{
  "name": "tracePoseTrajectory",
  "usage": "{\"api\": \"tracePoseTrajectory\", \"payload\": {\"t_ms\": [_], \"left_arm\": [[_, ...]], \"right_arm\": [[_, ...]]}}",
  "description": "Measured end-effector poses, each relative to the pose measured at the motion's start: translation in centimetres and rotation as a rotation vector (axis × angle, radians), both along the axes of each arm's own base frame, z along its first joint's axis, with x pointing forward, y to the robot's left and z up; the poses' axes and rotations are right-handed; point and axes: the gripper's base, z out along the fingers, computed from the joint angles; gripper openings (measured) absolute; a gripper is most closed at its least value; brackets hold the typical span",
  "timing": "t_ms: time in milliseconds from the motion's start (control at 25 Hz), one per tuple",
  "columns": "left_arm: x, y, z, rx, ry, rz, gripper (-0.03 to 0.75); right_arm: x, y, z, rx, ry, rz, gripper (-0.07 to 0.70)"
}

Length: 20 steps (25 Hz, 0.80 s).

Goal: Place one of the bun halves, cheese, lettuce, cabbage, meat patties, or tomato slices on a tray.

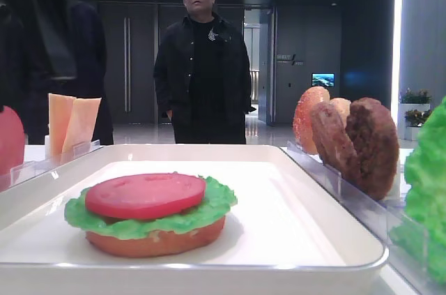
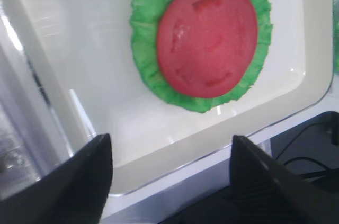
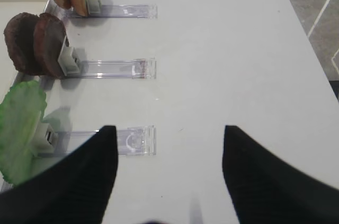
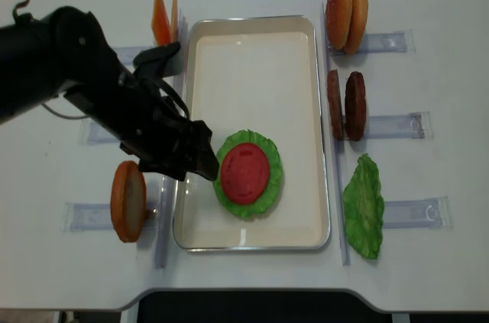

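On the white tray (image 4: 260,56) lies a stack: a bun half (image 1: 157,243) at the bottom, the ruffled green lettuce (image 4: 267,185) on it, and a red tomato slice (image 4: 244,172) on top. My left gripper (image 4: 205,161) hangs just left of the stack, over the tray's near left part. In the left wrist view it (image 2: 169,147) is open and empty, with the tomato slice (image 2: 207,37) ahead of its fingers. My right gripper (image 3: 169,128) is open and empty over bare table, right of the clear racks.
Right of the tray, clear racks hold two bun halves (image 4: 346,14), two meat patties (image 4: 345,105) and another lettuce leaf (image 4: 363,205). On the left stand cheese slices (image 4: 162,17) and a bun half (image 4: 127,201). A man (image 1: 202,65) stands behind the table.
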Motion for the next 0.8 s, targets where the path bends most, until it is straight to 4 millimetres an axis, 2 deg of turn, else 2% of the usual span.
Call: {"api": "tracePoseTrajectory", "payload": {"t_ms": [240, 480, 800], "left_arm": [[-0.3, 1.2, 3.0, 0.139, 0.021, -0.002, 0.526], [-0.2, 2.3, 5.0, 0.261, 0.037, 0.011, 0.526], [-0.1, 2.6, 5.6, 0.289, 0.009, 0.025, 0.526]], "right_arm": [[0.0, 0.0, 0.0, 0.0, 0.0, 0.0, 0.416], [0.0, 0.0, 0.0, 0.0, 0.0, 0.0, 0.416], [0.0, 0.0, 0.0, 0.0, 0.0, 0.0, 0.416]]}}
